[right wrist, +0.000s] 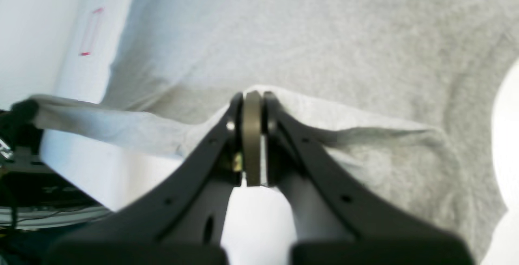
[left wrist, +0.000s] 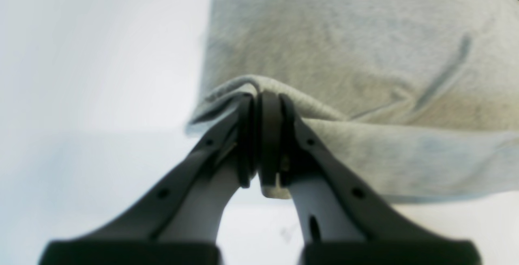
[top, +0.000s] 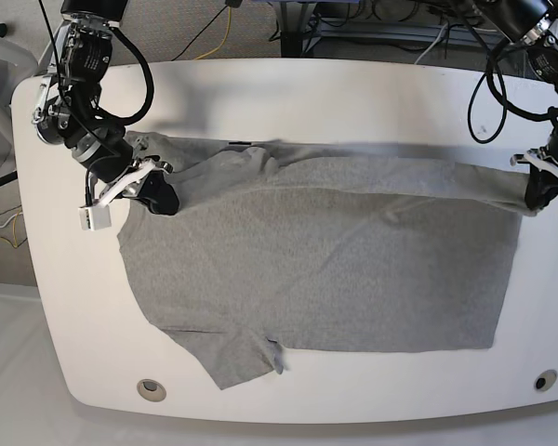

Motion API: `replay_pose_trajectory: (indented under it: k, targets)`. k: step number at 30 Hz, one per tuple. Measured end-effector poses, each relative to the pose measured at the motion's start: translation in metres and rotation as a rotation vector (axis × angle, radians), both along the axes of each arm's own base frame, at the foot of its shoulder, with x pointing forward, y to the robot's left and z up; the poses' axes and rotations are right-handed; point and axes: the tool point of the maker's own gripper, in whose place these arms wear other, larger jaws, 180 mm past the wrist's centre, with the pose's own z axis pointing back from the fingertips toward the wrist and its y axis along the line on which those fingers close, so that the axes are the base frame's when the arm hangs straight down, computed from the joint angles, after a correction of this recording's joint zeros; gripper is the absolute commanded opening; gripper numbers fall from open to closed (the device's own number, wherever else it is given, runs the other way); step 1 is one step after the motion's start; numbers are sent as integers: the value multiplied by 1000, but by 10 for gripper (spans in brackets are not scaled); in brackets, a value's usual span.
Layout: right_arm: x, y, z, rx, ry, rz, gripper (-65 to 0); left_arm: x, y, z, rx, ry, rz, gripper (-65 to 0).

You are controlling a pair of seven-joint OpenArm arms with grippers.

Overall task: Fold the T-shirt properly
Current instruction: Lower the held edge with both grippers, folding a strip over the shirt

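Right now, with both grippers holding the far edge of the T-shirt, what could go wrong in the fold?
1. The left gripper pinches only a small bunch of the T-shirt near its corner, so the cloth may slip out.
2. The right gripper grips by the shoulder while the near sleeve lies crumpled, so the fold may come out uneven.

The right gripper (right wrist: 253, 106) is closed on a fold of the grey T-shirt (right wrist: 308, 50) and lifts its edge. The raised hem stretches away to the left over the white desk (right wrist: 75, 54), which has a red mark (right wrist: 90, 33).
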Motion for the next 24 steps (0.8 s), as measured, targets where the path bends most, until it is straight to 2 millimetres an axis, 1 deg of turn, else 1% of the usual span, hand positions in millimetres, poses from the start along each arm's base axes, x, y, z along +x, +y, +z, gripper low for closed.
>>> replay_pose_trajectory:
  k: [2,6,15,19,24]
  targets:
    - [0,-1,-1,-11,3,-3,-650,4,-3,3,1,-26,-6,-629]
    - [1,-3,-2,-24,2,-7,-650,3,-1,-2,27,3,-4,-629]
    - [8,-2,5,-21,-21,-7,-650,0,-2,-12,42,38,8,-629]
    - [12,-3,7,-17,-27,-8,-650,-1,-1,-12,46,39,10,-629]
    - [16,-6,-2,-5,-1,-21,-650,-1,0,-12,50,42,12,-629]
